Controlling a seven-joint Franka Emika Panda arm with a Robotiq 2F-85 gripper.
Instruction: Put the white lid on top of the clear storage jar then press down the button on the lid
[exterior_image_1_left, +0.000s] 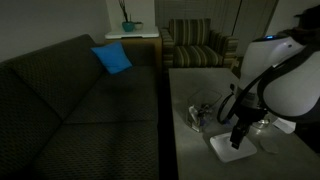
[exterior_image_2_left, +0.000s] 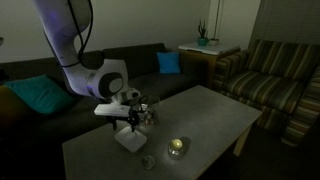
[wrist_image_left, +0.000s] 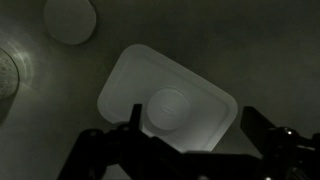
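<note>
Your claw (wrist_image_left: 192, 128) hangs spread wide and empty, directly above the white lid (wrist_image_left: 165, 95), which lies flat on the table (exterior_image_2_left: 220, 115). The lid's edges sit skewed to the line between the jaws, so you likely need a wrist turn before coming down to pinch across two opposite edges. The clear storage jar (exterior_image_2_left: 149, 114) stands near the claw, off to one side, apart from the lid.
</note>
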